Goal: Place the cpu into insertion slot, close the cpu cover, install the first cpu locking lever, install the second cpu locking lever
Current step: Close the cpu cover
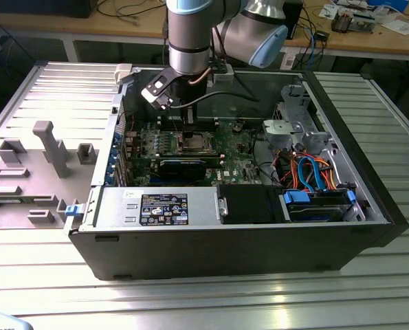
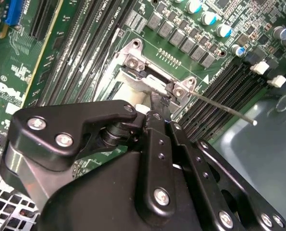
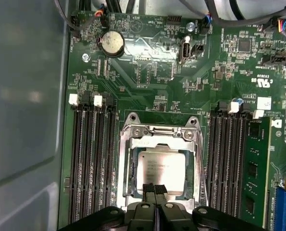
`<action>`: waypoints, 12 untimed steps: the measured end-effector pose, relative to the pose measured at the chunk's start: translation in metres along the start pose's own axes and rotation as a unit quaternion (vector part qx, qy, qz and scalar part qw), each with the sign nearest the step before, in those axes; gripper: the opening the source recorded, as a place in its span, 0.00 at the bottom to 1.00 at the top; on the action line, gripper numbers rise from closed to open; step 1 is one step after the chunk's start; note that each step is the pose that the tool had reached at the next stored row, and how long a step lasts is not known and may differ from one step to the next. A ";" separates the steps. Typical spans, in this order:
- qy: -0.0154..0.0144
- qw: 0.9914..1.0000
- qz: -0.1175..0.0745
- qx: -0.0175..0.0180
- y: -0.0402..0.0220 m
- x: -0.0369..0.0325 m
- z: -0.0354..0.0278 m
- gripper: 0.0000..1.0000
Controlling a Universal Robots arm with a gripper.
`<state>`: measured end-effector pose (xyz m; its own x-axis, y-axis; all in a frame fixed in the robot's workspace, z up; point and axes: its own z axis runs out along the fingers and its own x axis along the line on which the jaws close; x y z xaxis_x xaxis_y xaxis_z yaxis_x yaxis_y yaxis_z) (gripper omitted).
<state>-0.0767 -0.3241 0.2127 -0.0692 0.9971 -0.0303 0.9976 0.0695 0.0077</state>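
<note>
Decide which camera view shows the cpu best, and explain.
The first wrist view: the cpu lies face-on, whole bar one edge under the claw. The exterior view shows it far off beneath the arm; in the second wrist view the claw lies across it.

The exterior view looks down from well back into the open black metal computer case. Both wrist views hang close over its green motherboard, sharing the silvery-rimmed square insertion slot: first straight down, second obliquely.

Memory slots crowd both sides of cpu; open room above motherboard
</note>
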 end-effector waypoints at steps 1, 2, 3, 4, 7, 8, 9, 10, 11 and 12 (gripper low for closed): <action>0.000 1.000 0.000 0.000 -0.0004 0.0001 0.0013 0.11; 0.000 1.000 0.000 0.000 -0.0010 0.0002 0.0033 0.11; 0.000 1.000 0.000 0.000 -0.0014 0.0002 0.0044 0.11; 0.000 1.000 0.000 0.000 -0.0017 0.0003 0.0053 0.11; 0.000 1.000 0.000 0.000 -0.0020 0.0004 0.0070 0.11; 0.000 1.000 0.000 0.000 -0.0021 0.0003 0.0074 0.11; 0.000 1.000 0.000 0.000 -0.0021 0.0003 0.0074 0.11; 0.000 1.000 0.000 0.000 -0.0021 0.0003 0.0074 0.11; 0.000 1.000 0.000 0.000 -0.0018 0.0003 0.0075 0.11; 0.000 1.000 0.000 0.000 -0.0013 0.0003 0.0075 0.11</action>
<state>-0.0780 -0.3241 0.2051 -0.0690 0.9972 -0.0303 0.9976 0.0693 0.0074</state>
